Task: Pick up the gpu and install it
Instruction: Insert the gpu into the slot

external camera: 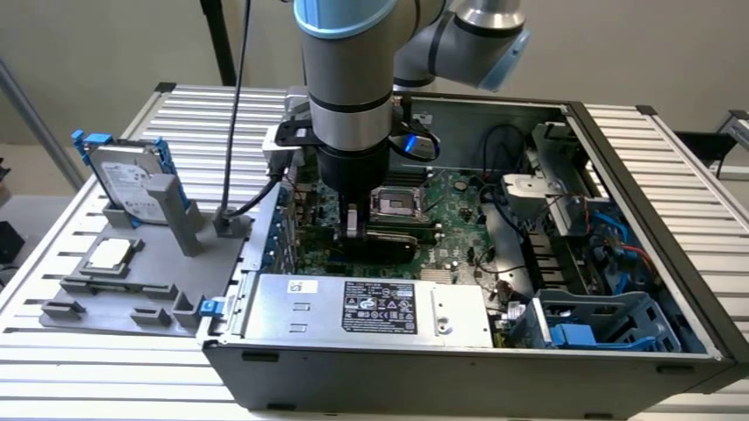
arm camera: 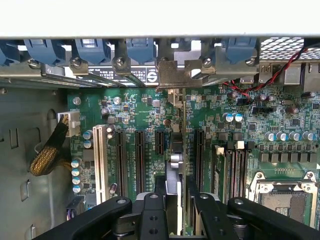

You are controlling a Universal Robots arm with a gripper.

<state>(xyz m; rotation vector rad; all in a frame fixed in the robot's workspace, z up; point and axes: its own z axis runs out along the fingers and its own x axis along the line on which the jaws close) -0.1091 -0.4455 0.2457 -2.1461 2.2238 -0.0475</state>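
I see the slatted white tabletop (external camera: 655, 167) carrying everything here. On it sits the large grey open computer case (external camera: 468, 368), its green motherboard (external camera: 451, 197) exposed, with a silver power supply box (external camera: 368, 307) along the near wall. At the exterior view's left, just beside the case, lies the grey parts fixture (external camera: 117, 294); a silver hard drive with blue rails (external camera: 129, 184) stands upright in it and a small square silver CPU chip (external camera: 108, 256) lies flat nearer the front edge.

My grey and blue robot arm (external camera: 345, 79) reaches straight down into the case, and the black tool (external camera: 360, 230) at its end is low over the motherboard, next to the square CPU socket (external camera: 395, 203).

From the wrist view, the tool (arm camera: 172, 210) is part closed, its two black fingers (arm camera: 150, 215) pressed on either side of the gpu (arm camera: 174, 165), a thin green circuit-board card seen edge-on and standing upright between them. The card runs along the row of long black expansion slots (arm camera: 139, 160), and its grey metal bracket strip (arm camera: 172, 75) meets the rear wall of the case. I cannot tell whether the card's lower edge is fully seated in a slot.
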